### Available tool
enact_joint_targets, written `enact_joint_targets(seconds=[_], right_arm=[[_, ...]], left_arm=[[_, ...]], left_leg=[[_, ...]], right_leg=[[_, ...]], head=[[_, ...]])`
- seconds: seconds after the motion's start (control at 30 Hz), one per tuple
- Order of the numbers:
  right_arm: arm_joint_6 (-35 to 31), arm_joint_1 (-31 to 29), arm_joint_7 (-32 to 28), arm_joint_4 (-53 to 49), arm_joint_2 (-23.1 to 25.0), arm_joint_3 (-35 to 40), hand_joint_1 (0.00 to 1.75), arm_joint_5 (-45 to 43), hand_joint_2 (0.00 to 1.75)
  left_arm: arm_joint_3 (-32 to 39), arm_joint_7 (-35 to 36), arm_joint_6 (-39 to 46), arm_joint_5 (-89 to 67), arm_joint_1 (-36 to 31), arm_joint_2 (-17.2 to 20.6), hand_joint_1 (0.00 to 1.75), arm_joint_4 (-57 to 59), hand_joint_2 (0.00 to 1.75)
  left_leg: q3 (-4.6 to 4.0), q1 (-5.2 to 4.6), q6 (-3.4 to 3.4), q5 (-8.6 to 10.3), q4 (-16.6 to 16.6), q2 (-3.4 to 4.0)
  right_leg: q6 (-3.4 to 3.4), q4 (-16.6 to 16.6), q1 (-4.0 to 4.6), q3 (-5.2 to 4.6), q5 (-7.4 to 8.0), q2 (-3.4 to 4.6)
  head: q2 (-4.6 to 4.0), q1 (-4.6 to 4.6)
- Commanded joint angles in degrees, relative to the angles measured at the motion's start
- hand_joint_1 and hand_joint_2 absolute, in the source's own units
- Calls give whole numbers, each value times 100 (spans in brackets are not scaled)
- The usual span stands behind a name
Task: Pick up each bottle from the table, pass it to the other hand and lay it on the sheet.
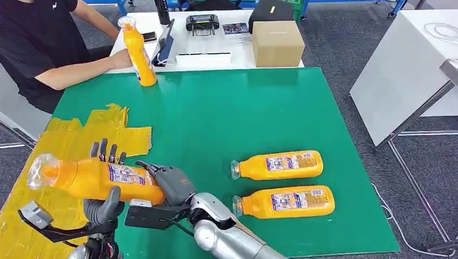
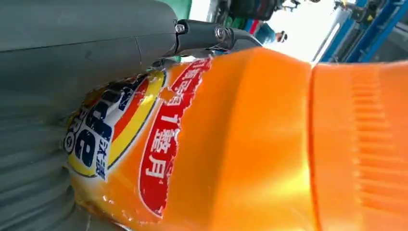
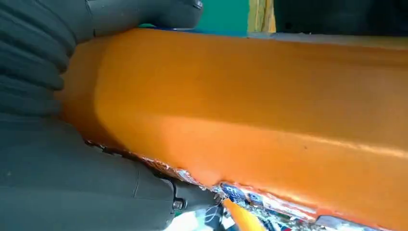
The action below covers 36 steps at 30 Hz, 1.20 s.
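An orange bottle hangs tilted over the edge between the yellow sheet and the green mat, with its clear cap end pointing left. My left hand is open around its middle, fingers behind and thumb underneath. My right hand grips its base end. Up close, the bottle's label sits against the left hand, and its orange body against the right hand. Two more orange bottles lie side by side on the mat to the right, caps pointing left.
A seated person at the far left holds a fourth orange bottle upright on the mat's back edge. Behind the mat stand a cardboard box, a controller and other items. A white table stands to the right.
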Motion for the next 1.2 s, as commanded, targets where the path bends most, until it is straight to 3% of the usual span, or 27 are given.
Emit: enact_joint_targets(seconds=[0.03,0.3,0.33,0.37,0.77,0.97,1.0,1.03,1.2], right_arm=[[59,-123,-25,537,-4,799,175,0,175],[-7,-241,16,677,-4,1058,175,-272,175],[-17,-247,28,695,-4,1062,175,-287,175],[-17,-247,28,695,-4,1062,175,-287,175],[-126,-251,-9,855,-4,921,175,-271,175],[-296,-70,-106,867,-45,383,175,156,175],[-391,12,-98,714,-110,202,150,317,175],[-411,91,-105,518,-189,70,3,389,175],[-275,328,-40,-209,-450,-277,0,673,175]], left_arm=[[-289,34,3,-71,-246,47,0,133,175],[-607,-309,161,-796,-171,131,0,5,175],[-612,-309,153,-787,-180,141,68,12,175],[-612,-309,153,-787,-180,141,175,12,175],[-417,-418,35,-739,-221,162,175,51,175],[-295,-759,390,-1334,-176,153,175,-121,175],[-243,-1002,728,-1853,-170,185,175,-215,175],[-211,-1098,877,-2097,-165,205,175,-240,175],[-41,-1461,1616,-3216,-195,296,175,-328,175]], left_leg=[[4,3,0,2,-3,-13],[4,4,-2,2,-2,-18],[7,9,-2,1,-2,-22],[7,11,-2,0,-1,-27],[15,18,0,3,-5,-31],[10,12,-2,3,-5,-29],[11,15,-2,3,-5,-32],[13,18,-2,3,-5,-33],[5,10,0,4,-3,-32]], right_leg=[[-1,-6,3,9,0,-11],[-3,-9,4,12,-1,-16],[-4,-13,9,17,-1,-19],[-5,-13,11,20,-2,-23],[-6,-25,19,32,3,-25],[-5,-18,12,23,0,-26],[-6,-21,16,26,1,-28],[-6,-24,18,29,1,-29],[-3,-17,10,19,0,-29]], head=[[0,0],[0,-4],[0,0],[0,-4],[0,-2],[0,-4],[0,-2],[0,-2],[0,-2]])
